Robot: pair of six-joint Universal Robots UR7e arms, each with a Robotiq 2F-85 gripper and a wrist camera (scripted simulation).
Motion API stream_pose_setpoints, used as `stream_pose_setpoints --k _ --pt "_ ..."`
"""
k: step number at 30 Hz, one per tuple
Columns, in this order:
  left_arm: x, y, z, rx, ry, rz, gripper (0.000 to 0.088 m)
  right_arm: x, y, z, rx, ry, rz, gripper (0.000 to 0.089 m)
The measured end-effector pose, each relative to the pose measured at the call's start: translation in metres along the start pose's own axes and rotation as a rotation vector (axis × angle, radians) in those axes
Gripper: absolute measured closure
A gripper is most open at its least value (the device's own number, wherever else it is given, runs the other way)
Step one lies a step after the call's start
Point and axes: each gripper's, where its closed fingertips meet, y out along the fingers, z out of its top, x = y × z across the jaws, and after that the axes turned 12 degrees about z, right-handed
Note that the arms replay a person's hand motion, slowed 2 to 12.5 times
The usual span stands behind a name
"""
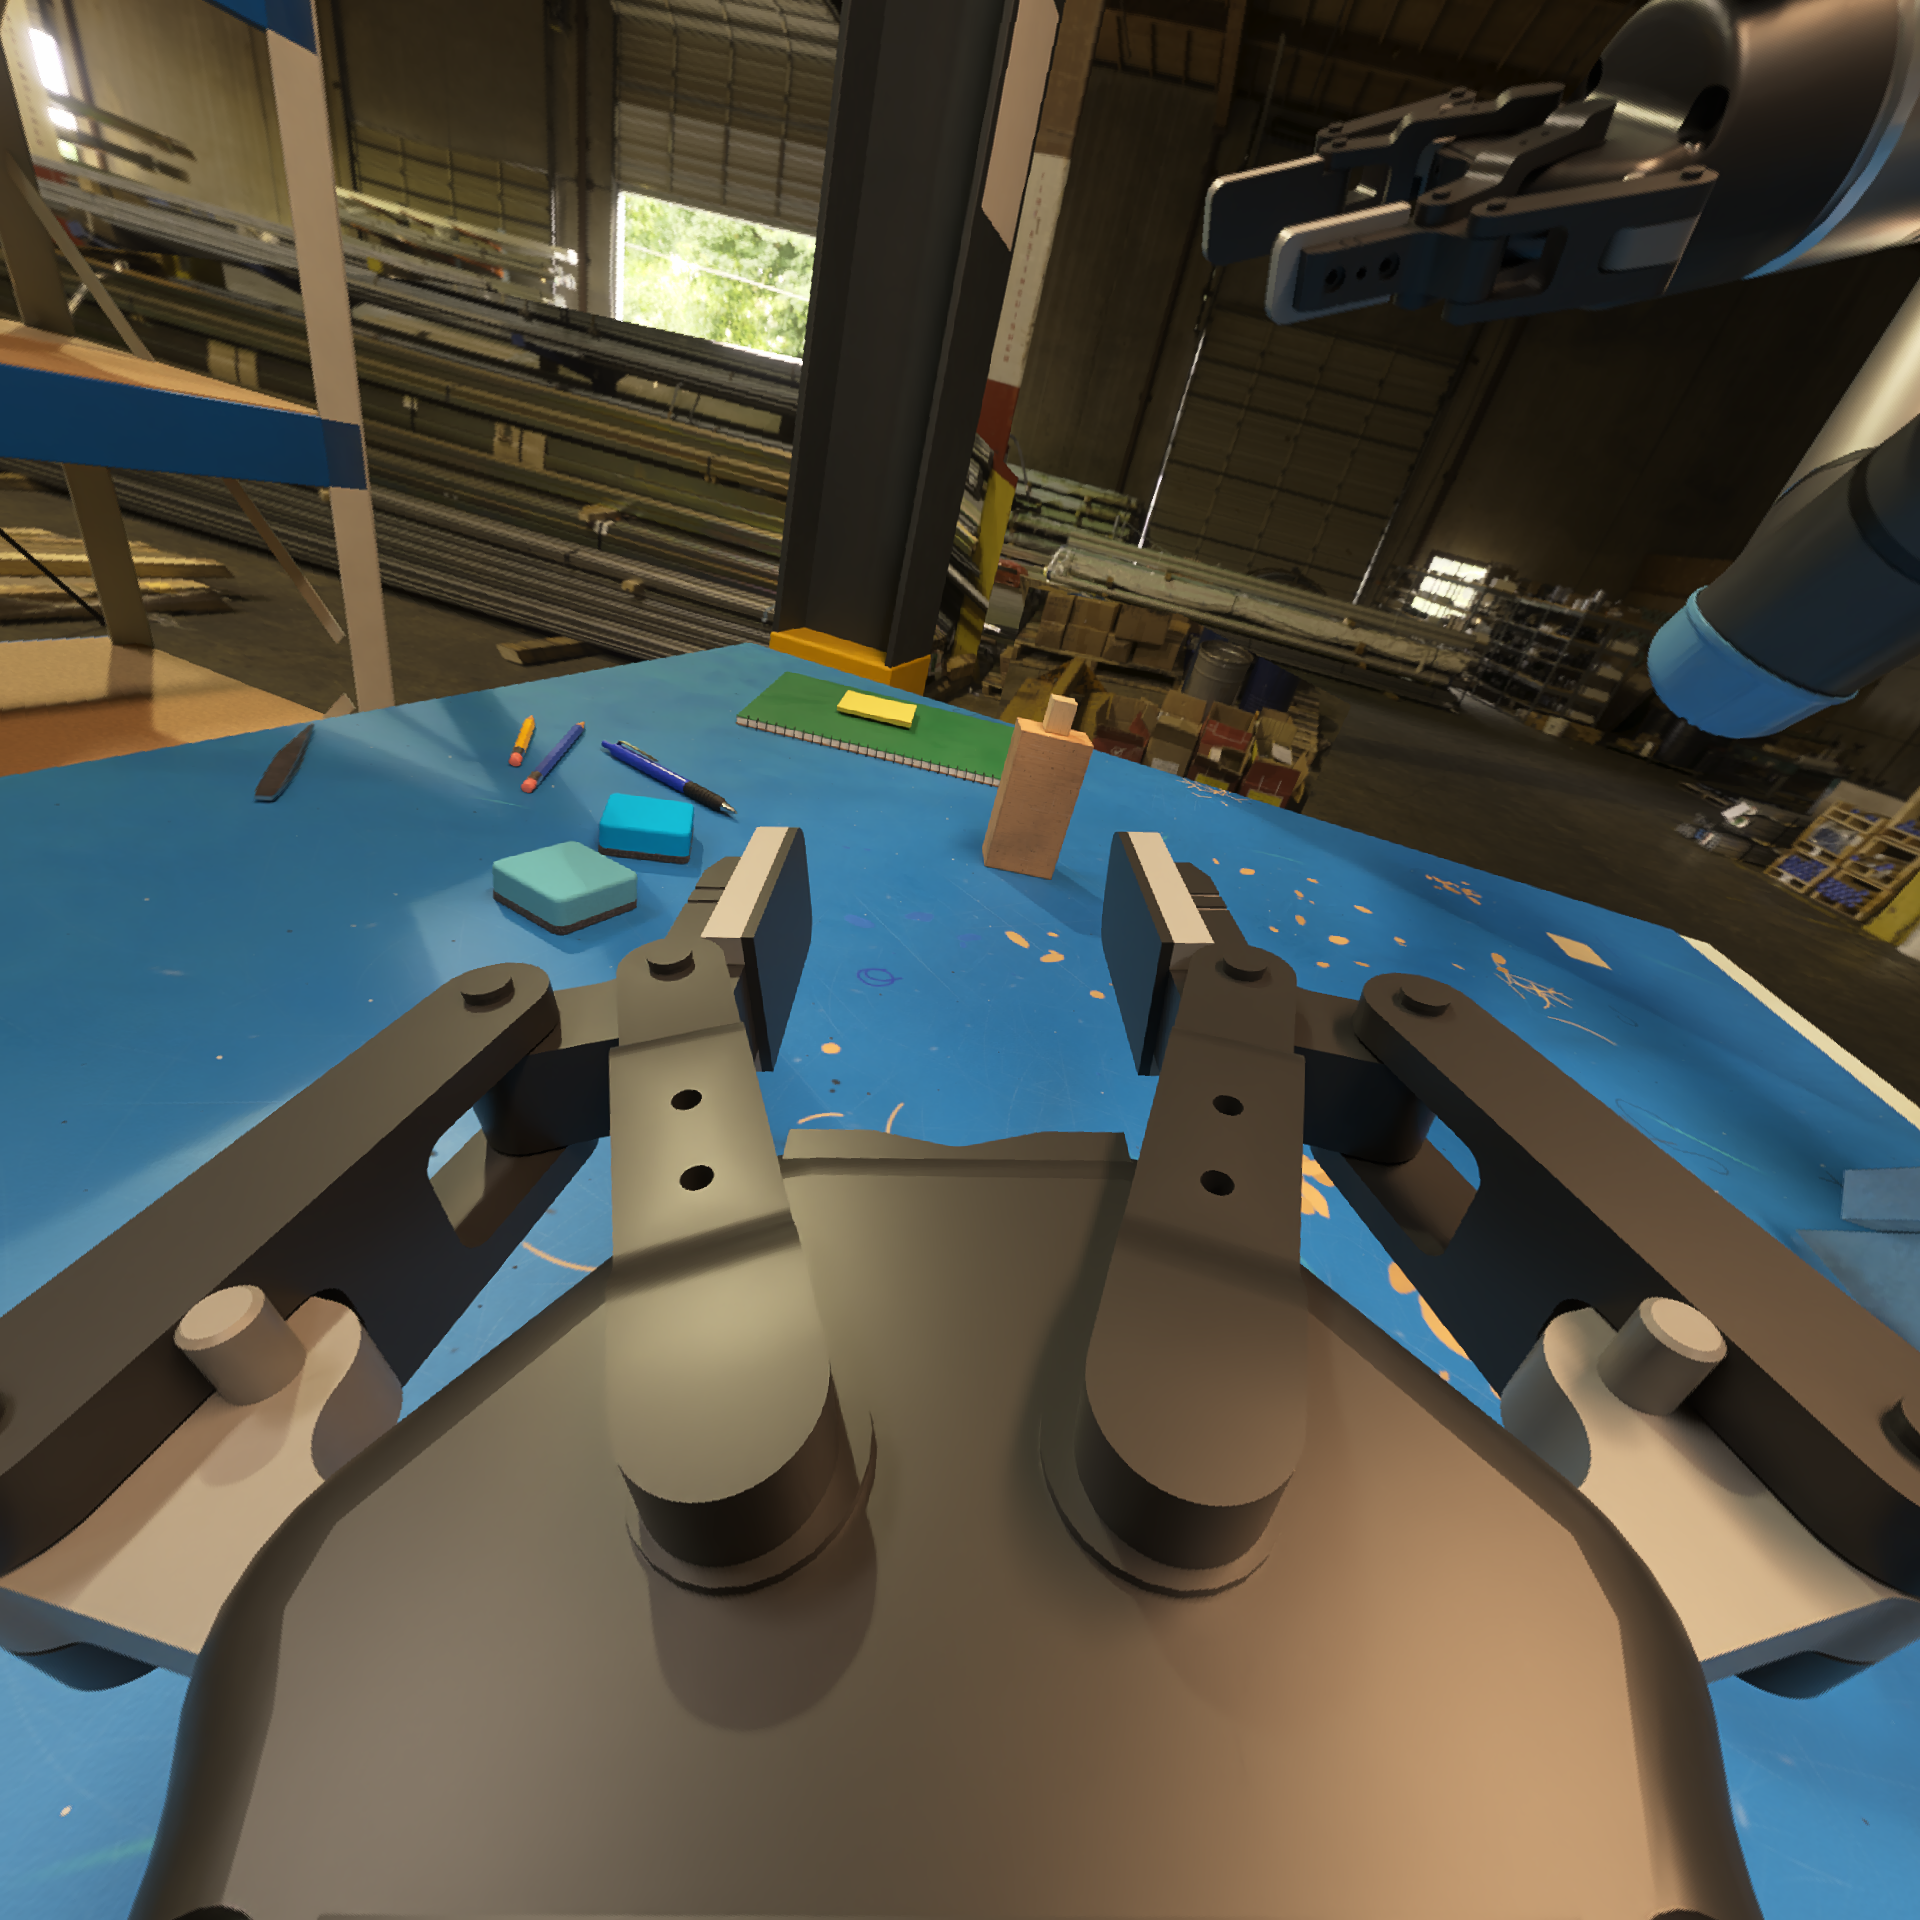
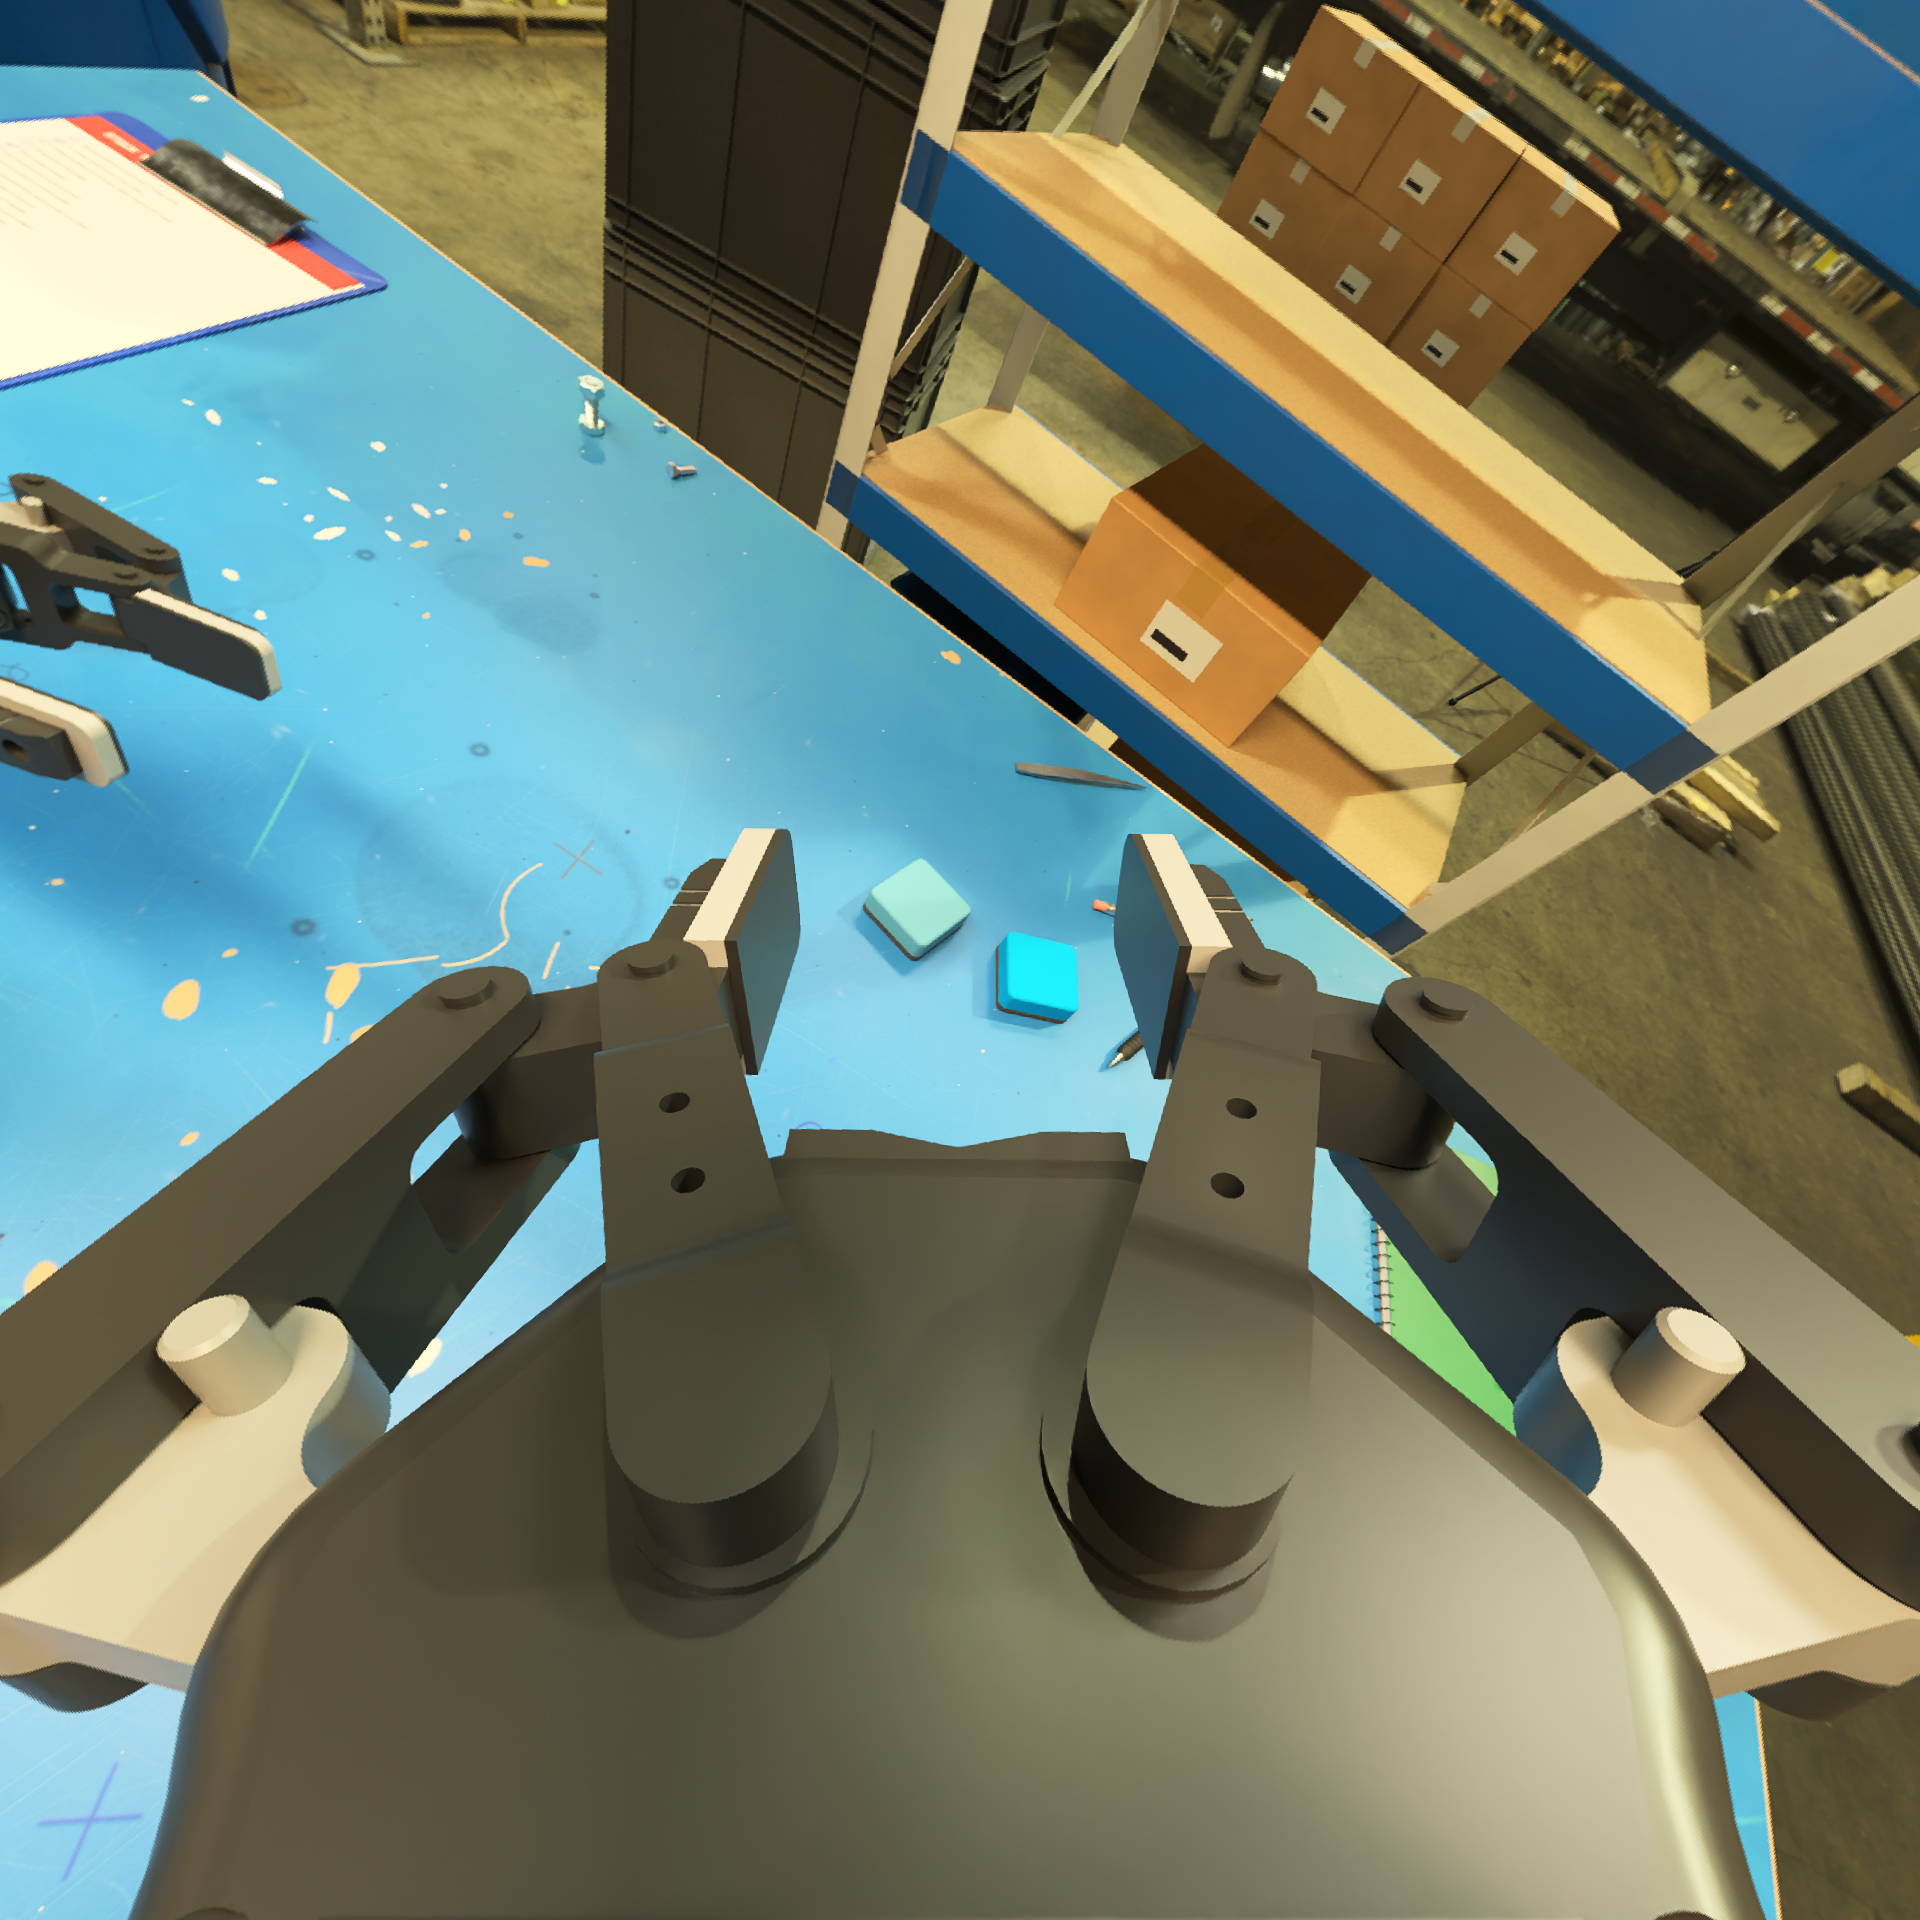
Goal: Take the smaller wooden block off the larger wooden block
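The left gripper [image 1: 956, 935] is built of dark grey linkage bars joined by round pins, on a broad, smooth grey palm plate. Each finger [image 1: 764, 935] carries a flat black pad backed by a pale strip, with two small holes drilled in the link below. Pale cylindrical studs sit on light brackets at both outer sides. The right gripper [image 2: 956, 935] has the same make and colours. Its arm [image 1: 1787, 613] is dark grey with light blue rings at the joints.
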Motion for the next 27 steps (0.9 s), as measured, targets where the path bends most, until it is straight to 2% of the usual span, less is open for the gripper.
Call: stream_pose_setpoints --k 12,27 --pt "0.001 0.005 -0.008 -0.032 0.019 0.005 0.0368 0.023 -0.017 0.014 0.011 0.002 -0.068 0.0344" --pt "0.003 0.009 -0.015 -0.056 0.032 -0.003 0.0367 0.044 -0.038 0.033 0.043 0.023 -0.111 0.0345"
